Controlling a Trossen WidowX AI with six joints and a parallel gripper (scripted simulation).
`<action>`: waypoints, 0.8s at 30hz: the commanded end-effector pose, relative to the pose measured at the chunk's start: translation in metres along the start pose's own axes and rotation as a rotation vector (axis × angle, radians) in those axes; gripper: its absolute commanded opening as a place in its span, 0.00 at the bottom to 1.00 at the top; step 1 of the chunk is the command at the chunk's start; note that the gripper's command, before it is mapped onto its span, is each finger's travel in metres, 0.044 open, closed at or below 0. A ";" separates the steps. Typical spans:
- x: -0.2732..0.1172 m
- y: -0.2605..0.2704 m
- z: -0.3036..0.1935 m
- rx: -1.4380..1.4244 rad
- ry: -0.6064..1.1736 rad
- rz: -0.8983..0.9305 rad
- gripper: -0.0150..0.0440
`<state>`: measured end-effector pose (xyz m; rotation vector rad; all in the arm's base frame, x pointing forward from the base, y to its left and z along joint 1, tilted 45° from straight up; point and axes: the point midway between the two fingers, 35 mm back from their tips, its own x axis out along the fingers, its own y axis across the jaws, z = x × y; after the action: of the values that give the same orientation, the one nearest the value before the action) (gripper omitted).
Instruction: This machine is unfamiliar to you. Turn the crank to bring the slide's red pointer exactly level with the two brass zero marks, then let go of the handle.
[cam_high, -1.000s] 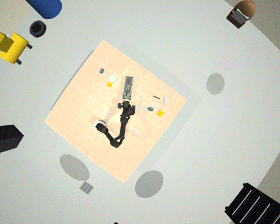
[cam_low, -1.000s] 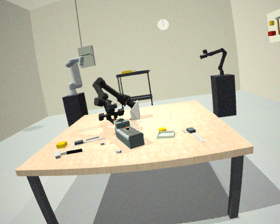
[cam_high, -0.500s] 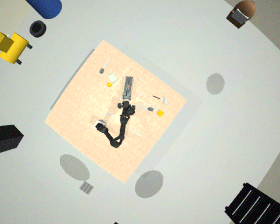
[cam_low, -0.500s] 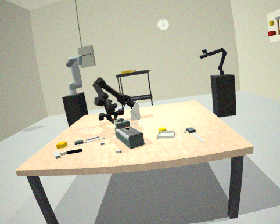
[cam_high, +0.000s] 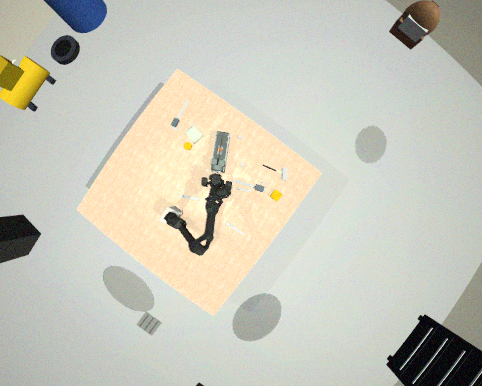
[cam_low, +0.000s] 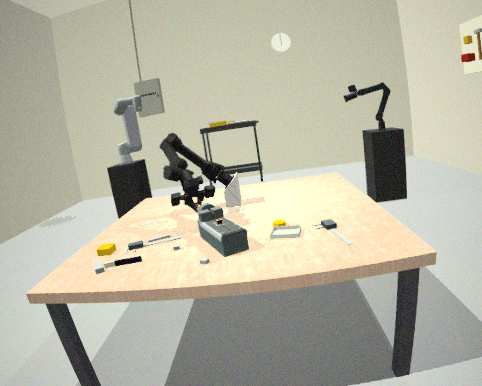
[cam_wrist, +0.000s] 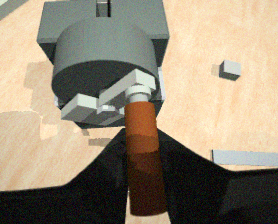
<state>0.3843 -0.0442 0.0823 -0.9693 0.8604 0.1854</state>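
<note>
Crank handle (cam_wrist: 143, 150), seemingly rigid and possibly slippery, is gripped in the gripper (cam_wrist: 138, 133) (cam_high: 216, 179) (cam_low: 196, 202); its long grip appears the proper hold.

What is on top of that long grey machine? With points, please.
A small red piece (cam_high: 220, 149) (cam_low: 219, 221) sits on the machine (cam_high: 223, 136) (cam_low: 234, 242). Its closed sides hide whatever is inside.

Before me the pale wooden counter (cam_high: 150, 170) (cam_low: 300, 270) carries the grey machine (cam_high: 216, 163) (cam_low: 225, 238) (cam_wrist: 102, 55), a shallow pale tray (cam_high: 194, 134) (cam_low: 285, 232), a round yellow thing (cam_high: 187, 146) (cam_low: 279, 222) near it, a yellow block (cam_high: 276, 195) (cam_low: 106, 249), a black-handled hammer (cam_high: 284, 174) (cam_low: 99, 267), two calliper-like tools and small grey blocks.
</note>
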 end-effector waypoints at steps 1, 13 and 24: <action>-0.004 0.006 0.003 -0.002 -0.006 0.007 0.25; -0.005 0.013 0.005 -0.002 -0.006 0.008 0.25; -0.006 0.021 0.005 -0.002 -0.006 0.008 0.25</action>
<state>0.3776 -0.0332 0.0784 -0.9689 0.8565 0.1794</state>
